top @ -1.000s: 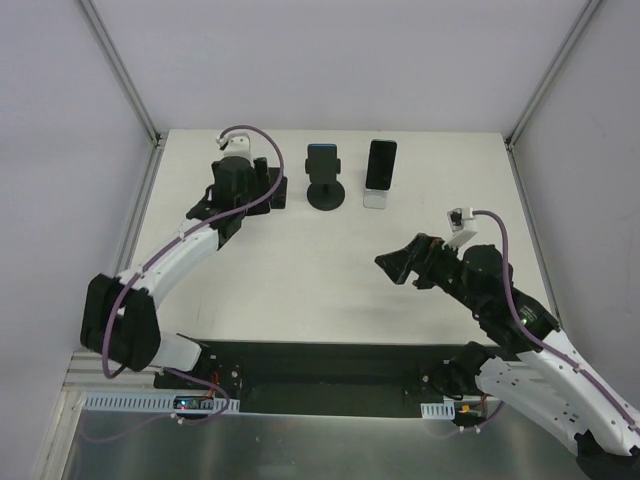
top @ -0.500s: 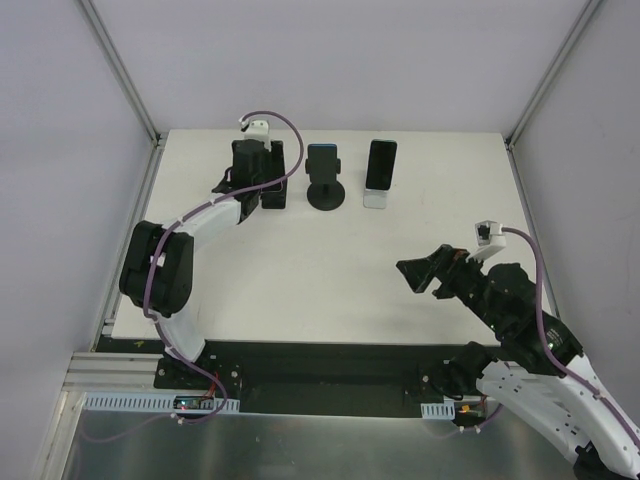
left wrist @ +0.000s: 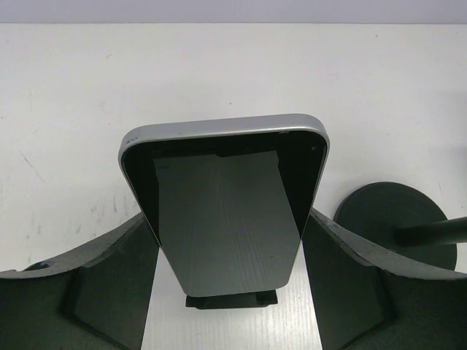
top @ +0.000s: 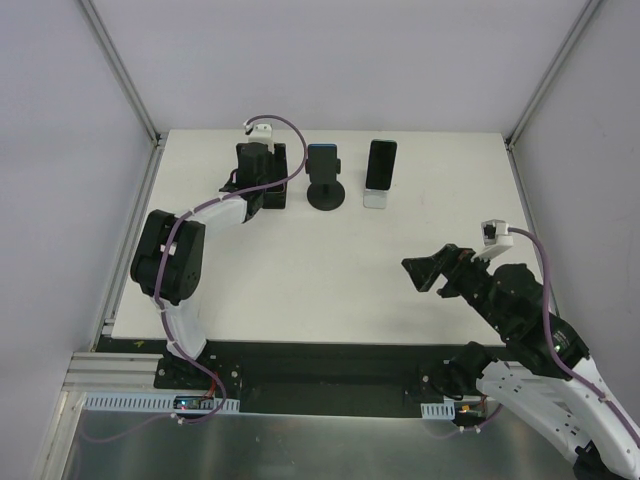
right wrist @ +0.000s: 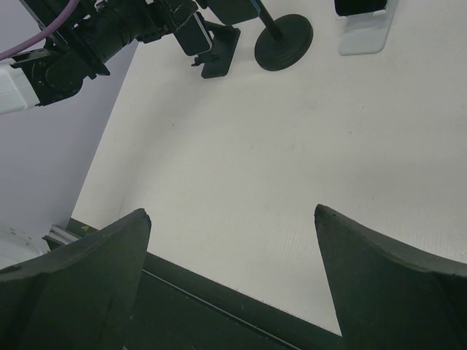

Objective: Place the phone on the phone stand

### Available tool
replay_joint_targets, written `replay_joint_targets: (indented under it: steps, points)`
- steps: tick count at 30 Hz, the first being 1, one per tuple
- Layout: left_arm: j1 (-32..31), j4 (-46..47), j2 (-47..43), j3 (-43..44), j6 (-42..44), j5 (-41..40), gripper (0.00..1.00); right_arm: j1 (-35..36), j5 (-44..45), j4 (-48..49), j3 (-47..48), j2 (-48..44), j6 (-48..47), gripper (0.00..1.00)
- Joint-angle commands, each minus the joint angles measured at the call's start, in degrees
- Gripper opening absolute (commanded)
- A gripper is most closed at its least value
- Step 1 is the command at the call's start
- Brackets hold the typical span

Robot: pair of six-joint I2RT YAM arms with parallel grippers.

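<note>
Pale grey walls (top: 60,150) and aluminium frame posts (top: 120,70) enclose a white table (top: 330,270). The right gripper (top: 428,272) hangs over the table's near right area, jaws spread wide, holding nothing. At the far left, the left gripper (top: 262,170) clamps the silver-edged phone (left wrist: 226,197) by its sides at the black phone stand (right wrist: 221,52). The phone's lower edge appears to rest on the stand's ledge.

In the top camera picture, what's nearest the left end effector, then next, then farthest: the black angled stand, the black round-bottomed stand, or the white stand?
1. Black angled phone stand, far left, right beside the left end effector gripping a silver-edged phone.
2. Black round-based stand, middle, carrying a blue-edged phone.
3. White stand, right end, carrying a dark phone.
</note>
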Motion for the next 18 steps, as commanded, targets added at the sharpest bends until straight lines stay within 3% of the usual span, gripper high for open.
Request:
replay_joint_targets:
  steps: [1,18]
  points:
    - [0.2,6.8,-0.8,0.0,-0.2,0.1,0.0,-0.2,0.5,0.6,1.0,-1.2,-0.2,0.96]
    - [0.2,7.8,0.4,-3.6,0.4,2.1,0.0,-0.2,-0.1,1.8,-1.3,-2.6,1.2,0.96]
